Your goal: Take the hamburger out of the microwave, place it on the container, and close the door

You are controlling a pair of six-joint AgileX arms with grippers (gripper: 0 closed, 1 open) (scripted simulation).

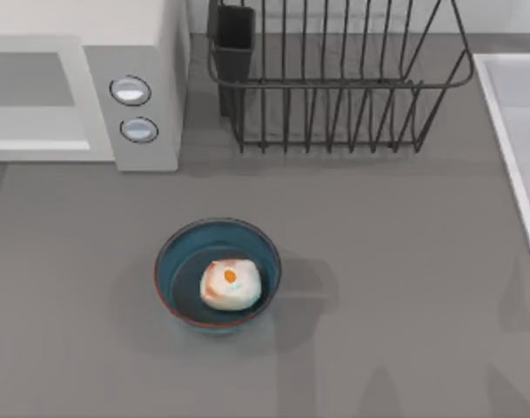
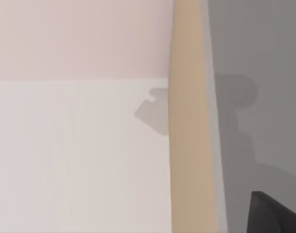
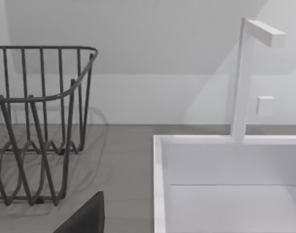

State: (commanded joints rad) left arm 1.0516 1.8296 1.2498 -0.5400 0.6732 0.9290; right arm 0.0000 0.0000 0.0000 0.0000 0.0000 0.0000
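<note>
Blue container (image 1: 171,261) sits mid-table with the hamburger (image 1: 231,284) resting inside it. Microwave (image 1: 147,148) stands at far left, its door (image 1: 34,96) apparently open. I judge the hamburger light, soft and crushable; grip its sides gently. Whether either end effector is wide or narrow I cannot tell.

You have a whitish-cream hamburger (image 1: 231,285) with orange-brown patches and an orange spot, a blue container (image 1: 182,252) with a reddish-orange rim, a white microwave (image 1: 147,70), a dark wire dish rack (image 1: 334,83), and a grey desk (image 1: 404,261).
</note>
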